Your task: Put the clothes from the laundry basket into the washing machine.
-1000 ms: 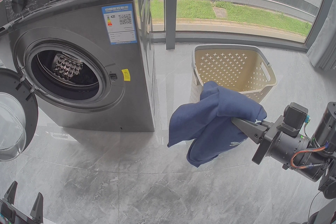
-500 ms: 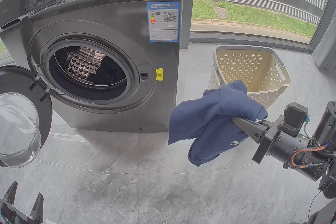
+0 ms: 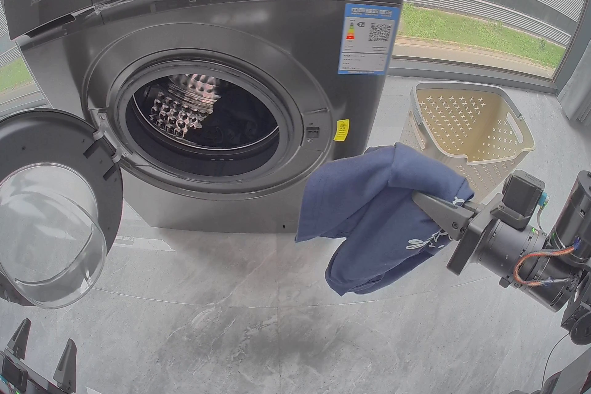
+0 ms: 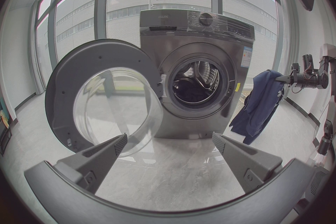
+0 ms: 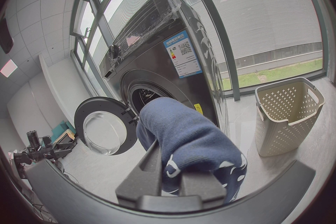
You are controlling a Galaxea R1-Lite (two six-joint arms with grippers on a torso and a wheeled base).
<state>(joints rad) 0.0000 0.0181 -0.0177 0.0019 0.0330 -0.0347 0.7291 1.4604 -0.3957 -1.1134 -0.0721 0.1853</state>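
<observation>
Blue garment (image 3: 375, 210) clamped in right gripper (image 3: 428, 205), one fingertip visible; left gripper (image 4: 168, 136) fingers apart; drum (image 3: 203, 118) contents unclear.

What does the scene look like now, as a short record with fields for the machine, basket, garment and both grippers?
washing machine: front loader, door swung open
laundry basket: on the floor beside the machine, no clothes seen inside
blue garment: hangs in the air before the machine
right gripper: shut on the blue garment
left gripper: open, holds nothing
</observation>
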